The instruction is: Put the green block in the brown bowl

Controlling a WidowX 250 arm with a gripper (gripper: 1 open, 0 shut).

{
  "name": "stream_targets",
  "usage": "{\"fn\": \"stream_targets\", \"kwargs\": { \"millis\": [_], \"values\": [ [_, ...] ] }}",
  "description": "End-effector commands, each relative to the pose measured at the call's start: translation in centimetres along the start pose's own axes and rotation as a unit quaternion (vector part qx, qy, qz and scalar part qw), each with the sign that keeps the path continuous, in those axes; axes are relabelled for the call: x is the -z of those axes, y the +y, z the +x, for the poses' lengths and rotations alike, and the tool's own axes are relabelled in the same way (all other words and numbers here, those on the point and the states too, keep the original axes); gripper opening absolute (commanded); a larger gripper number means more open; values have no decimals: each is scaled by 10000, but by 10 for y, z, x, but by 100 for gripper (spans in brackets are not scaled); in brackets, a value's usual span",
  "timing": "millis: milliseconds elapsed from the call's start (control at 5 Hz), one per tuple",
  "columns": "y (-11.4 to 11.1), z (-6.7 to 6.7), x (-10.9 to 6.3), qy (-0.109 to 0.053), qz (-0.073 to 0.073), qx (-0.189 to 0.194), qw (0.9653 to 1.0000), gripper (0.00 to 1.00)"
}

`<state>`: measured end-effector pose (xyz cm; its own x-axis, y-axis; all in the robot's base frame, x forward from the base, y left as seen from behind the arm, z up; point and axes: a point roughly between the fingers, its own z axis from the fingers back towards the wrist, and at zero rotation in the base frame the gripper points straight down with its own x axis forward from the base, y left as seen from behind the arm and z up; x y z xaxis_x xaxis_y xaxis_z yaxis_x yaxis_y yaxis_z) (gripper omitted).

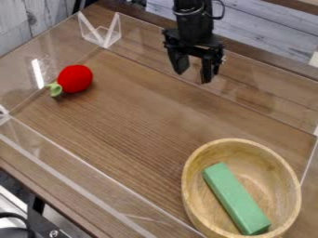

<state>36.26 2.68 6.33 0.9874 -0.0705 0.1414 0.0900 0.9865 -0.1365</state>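
The green block (236,197), a flat matte bar, lies inside the brown bowl (198,165), a shallow tan wooden bowl at the bottom right. My gripper (194,69) hangs over the far middle of the table, well away from the bowl, pointing down. Its black fingers are open and hold nothing.
A round red fruit with a green stem (74,79) lies at the left. Clear plastic walls (74,195) ring the wooden table, and a clear V-shaped stand (99,33) sits at the back left.
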Motion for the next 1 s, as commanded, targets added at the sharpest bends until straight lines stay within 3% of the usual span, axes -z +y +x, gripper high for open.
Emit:
{"fn": "stream_targets", "kwargs": {
  "millis": [0, 200, 400, 800],
  "values": [
    [-5, 13, -36, -418, 32, 309, 9986, 100],
    [0, 19, -38, -560, 128, -146, 9982, 100],
    [5, 18, -34, -594, 230, -483, 9968, 100],
    [-1, 14, -26, -609, 292, -621, 9958, 100]
  ]
}}
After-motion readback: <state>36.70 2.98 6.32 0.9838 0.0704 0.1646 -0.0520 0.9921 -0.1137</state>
